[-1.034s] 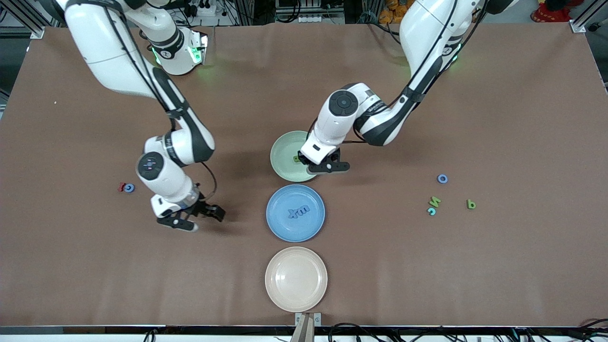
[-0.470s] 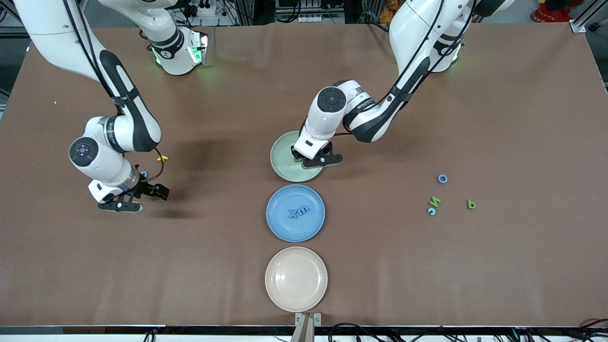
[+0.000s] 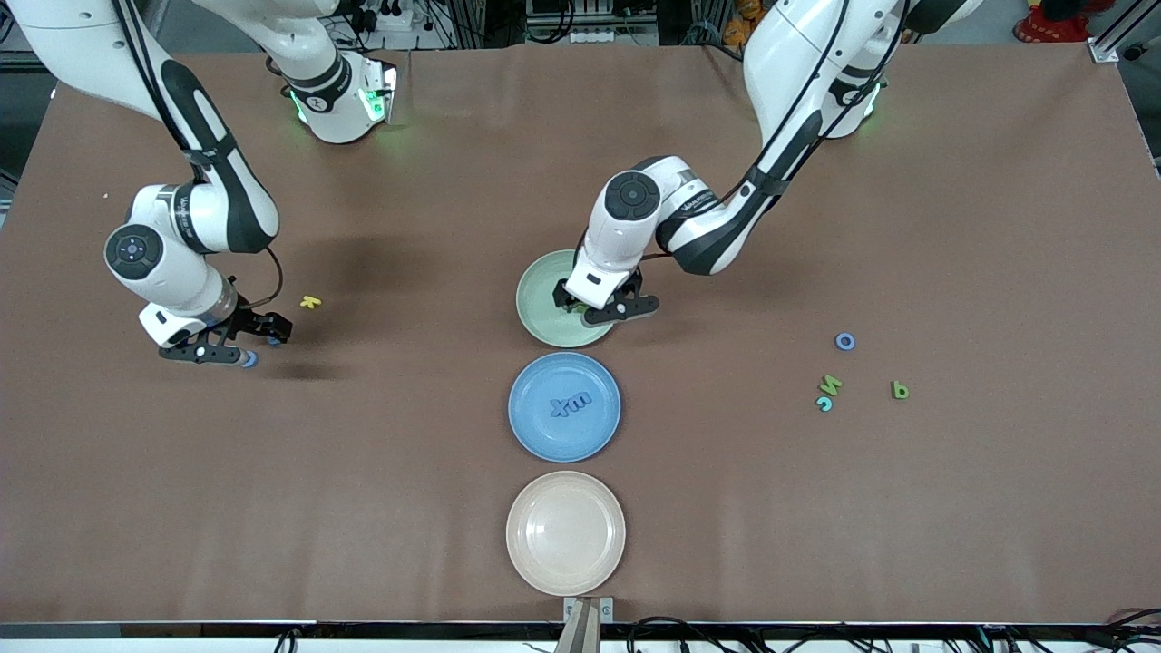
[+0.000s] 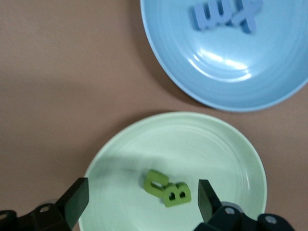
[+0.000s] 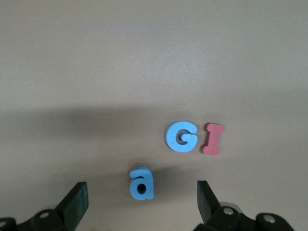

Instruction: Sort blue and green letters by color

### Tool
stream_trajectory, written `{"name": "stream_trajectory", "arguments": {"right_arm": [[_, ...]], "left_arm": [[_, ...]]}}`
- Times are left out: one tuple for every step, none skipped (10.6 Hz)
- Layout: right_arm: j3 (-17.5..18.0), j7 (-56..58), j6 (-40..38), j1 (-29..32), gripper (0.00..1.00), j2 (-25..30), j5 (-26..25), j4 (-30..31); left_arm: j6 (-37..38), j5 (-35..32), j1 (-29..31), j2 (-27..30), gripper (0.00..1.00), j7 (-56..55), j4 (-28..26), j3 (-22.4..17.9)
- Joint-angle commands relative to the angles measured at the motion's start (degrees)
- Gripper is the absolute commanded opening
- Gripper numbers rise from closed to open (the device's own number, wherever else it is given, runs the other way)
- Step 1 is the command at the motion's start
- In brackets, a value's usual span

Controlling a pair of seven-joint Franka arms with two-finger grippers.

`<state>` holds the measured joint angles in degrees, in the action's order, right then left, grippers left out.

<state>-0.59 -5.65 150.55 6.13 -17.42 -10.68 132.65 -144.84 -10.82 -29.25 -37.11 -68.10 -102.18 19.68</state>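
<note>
Fingers of the right gripper (image 3: 238,340) stand wide apart with nothing between them. It hangs low over the table, well off from the blue plate (image 3: 564,407) toward the right arm's end. Under it lie a blue "a" (image 5: 141,183), a blue "G" (image 5: 182,136) and a red "I" (image 5: 212,138) just beside the G. A little yellow letter (image 3: 311,302) lies near them, a bit closer to the blue plate.

On the blue plate itself sit two blue letters (image 3: 570,405), an "m" and an "x".

Just beside the blue plate, farther from the front camera, is the green plate (image 3: 537,308). The left gripper (image 3: 606,305) is low over it, fingers wide apart and empty. Two green letters (image 4: 166,187) lie in it, one a "B", the other too turned to read.

Well off from the blue plate toward the left arm's end, more letters wait: one teal (image 3: 824,404), a green one (image 3: 832,384), a blue ring (image 3: 844,341) and a green "b" (image 3: 899,390).

I think the job is about half done. The cream plate (image 3: 565,533) holds nothing.
</note>
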Motion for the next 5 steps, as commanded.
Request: {"name": "stream_trajectory", "arguments": {"right_arm": [[0.68, 0.21, 6.24, 2.40, 1.00, 0.56, -1.19, 4.37], [0.77, 0.12, 7.73, 2.92, 1.00, -0.23, -1.19, 4.46], [0.77, 0.12, 10.27, 3.01, 0.99, -2.16, -1.19, 4.46], [0.77, -0.15, 12.90, 3.10, 0.98, -3.92, -1.19, 4.46], [0.77, -0.24, 13.19, 3.10, 0.89, -4.19, -1.19, 4.54]], "left_arm": [[5.26, -1.84, 1.90, 4.84, 1.00, 3.28, 0.31, -1.57], [6.92, -1.84, 4.35, 6.42, 1.00, 10.02, 0.23, -1.40], [8.51, -1.49, 7.60, 7.48, 1.00, 17.66, 0.31, -0.87], [9.65, -1.32, 9.28, 8.27, 1.00, 23.65, 0.14, -0.78], [10.88, -1.23, 10.87, 8.37, 1.00, 28.76, 0.14, -0.78]]}}
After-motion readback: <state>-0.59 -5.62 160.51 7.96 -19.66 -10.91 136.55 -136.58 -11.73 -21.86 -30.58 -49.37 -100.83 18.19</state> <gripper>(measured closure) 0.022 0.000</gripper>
